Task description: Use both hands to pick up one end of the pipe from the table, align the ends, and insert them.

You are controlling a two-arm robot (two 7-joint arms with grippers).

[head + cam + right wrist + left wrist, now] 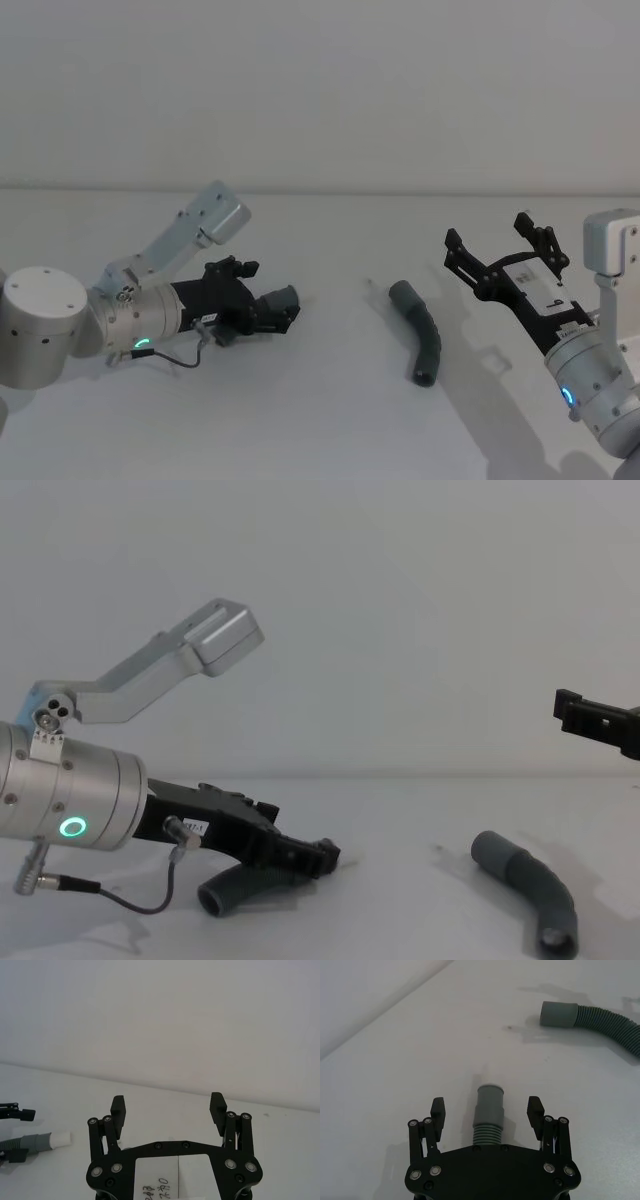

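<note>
The lighter ribbed pipe piece (488, 1110) lies on the white table (320, 420). Its smooth collar (37, 1142) and white tip (61, 1139) point toward the middle. My left gripper (278, 308) is low over it and open, a finger (438, 1111) on each side of the collar without touching. The darker elbow-bent piece (423, 335) lies right of centre, its wide socket end (559, 1014) facing the left gripper. My right gripper (495, 242) hangs open above the table, to the right of the dark piece, holding nothing.
A pale grey wall (320, 90) rises behind the table's far edge. Bare table surface lies between the two pipe pieces and along the front.
</note>
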